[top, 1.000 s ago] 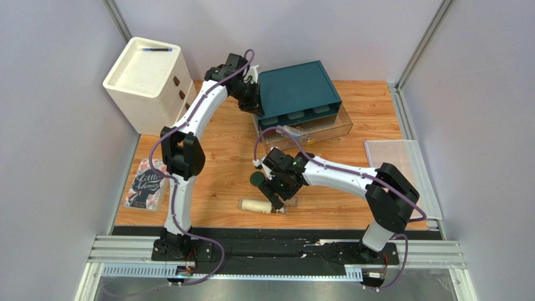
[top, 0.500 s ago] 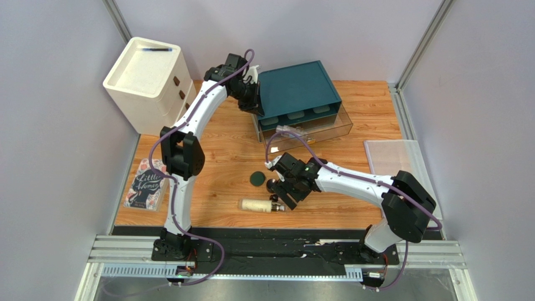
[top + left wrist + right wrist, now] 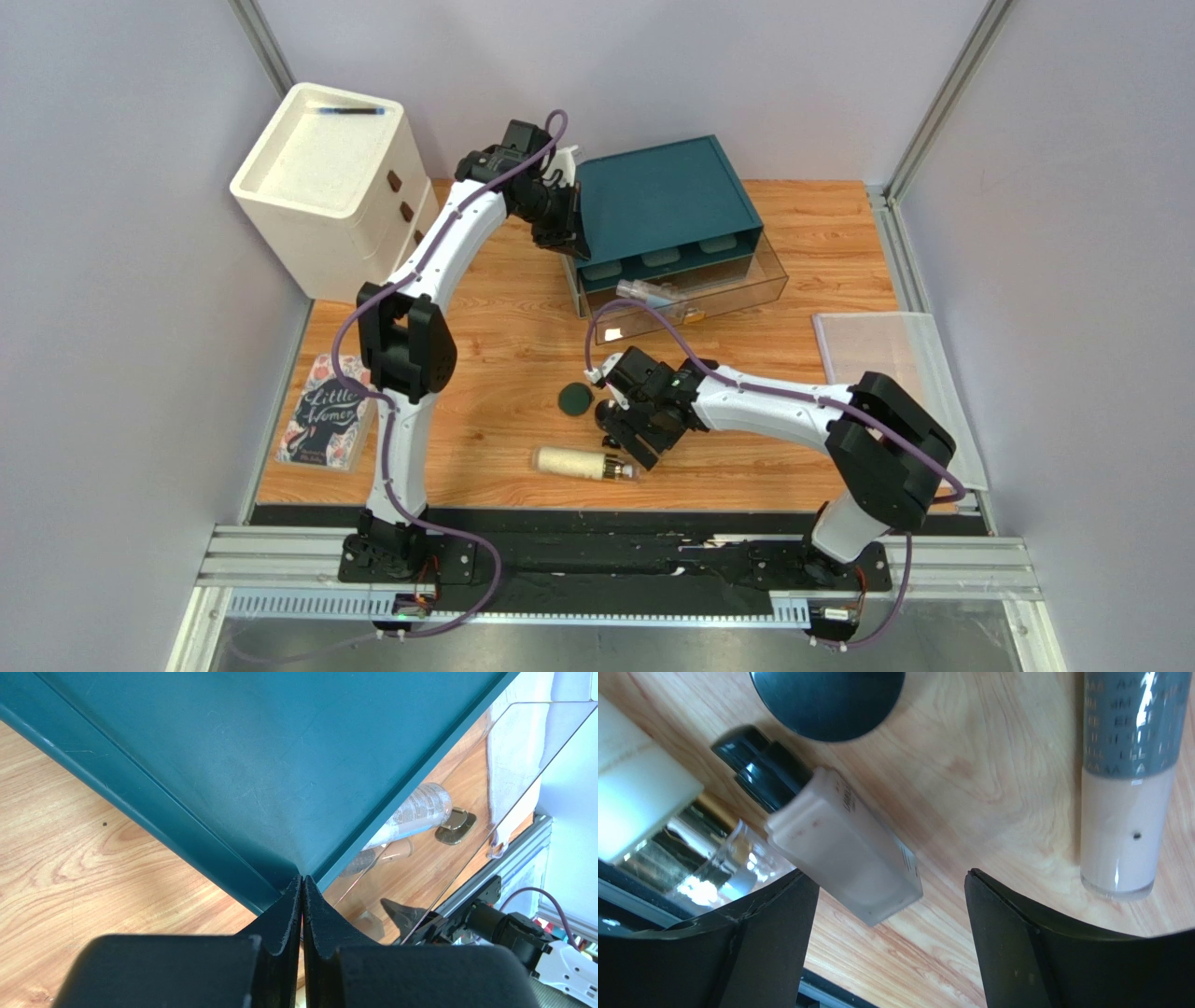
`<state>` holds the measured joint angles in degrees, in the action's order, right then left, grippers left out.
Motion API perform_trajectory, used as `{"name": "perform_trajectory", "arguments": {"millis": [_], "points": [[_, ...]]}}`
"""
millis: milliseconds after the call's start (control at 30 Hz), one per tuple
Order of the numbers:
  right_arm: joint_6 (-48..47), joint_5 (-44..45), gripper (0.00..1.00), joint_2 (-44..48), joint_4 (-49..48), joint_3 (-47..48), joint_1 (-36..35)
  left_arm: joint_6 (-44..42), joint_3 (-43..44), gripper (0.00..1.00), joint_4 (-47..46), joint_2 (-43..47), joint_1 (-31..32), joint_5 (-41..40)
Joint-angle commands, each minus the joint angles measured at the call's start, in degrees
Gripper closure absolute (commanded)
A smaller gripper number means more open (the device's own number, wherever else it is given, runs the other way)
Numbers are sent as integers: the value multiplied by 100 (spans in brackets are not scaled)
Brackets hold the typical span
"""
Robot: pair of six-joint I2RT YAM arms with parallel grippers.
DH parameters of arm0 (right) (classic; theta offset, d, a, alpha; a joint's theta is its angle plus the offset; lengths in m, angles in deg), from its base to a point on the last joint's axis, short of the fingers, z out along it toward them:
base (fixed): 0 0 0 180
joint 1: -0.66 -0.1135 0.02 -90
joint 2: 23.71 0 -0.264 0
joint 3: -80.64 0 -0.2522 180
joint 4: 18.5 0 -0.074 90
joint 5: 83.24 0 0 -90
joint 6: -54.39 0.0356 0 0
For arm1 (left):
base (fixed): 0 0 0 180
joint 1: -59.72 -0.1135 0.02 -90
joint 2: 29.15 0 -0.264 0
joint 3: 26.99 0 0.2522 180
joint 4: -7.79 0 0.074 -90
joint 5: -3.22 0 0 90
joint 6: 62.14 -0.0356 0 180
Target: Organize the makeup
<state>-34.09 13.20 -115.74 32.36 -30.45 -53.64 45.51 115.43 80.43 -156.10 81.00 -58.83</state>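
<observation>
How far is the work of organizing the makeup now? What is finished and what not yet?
Done: one clear tube lies in the pulled-out clear drawer. In hand: nothing gripped; the right gripper hangs open over the beige foundation bottle, the left gripper is shut at the teal organizer's corner. Left: that bottle, the grey-capped tube, the dark-green compact and the cream bottle lie on the table.

Legible: book (image 3: 331, 409) cover read "Little Women". Foundation tube (image 3: 1128, 777) had lettering on its grey band, too fragmentary to read.
</observation>
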Motion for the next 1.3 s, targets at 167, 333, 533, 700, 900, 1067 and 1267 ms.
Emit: {"name": "perform_trajectory", "arguments": {"millis": [167,333,533,700,900,1067,1267], "points": [[-284,-564,50,-350,-485,302,69,-183,-219,94,564,-5,52,-175],[-284,-1083,91,-404,-187,347,183,-183,-245,94,555,4,43,-166],[-249,-724,100,79,498,592,175,-209,-184,94,538,-22,52,-131],[-196,-319,100,1035,886,865,183,-227,-227,94,538,-31,52,-61],[-196,789,100,1557,825,1611,560,-315,-245,94,538,-66,43,-52],[-240,157,100,854,957,2980,1729,-332,-236,94,546,-110,43,0],[-415,-64,100,-279,1036,4072,2283,-359,-105,94,599,-207,43,27]]}}
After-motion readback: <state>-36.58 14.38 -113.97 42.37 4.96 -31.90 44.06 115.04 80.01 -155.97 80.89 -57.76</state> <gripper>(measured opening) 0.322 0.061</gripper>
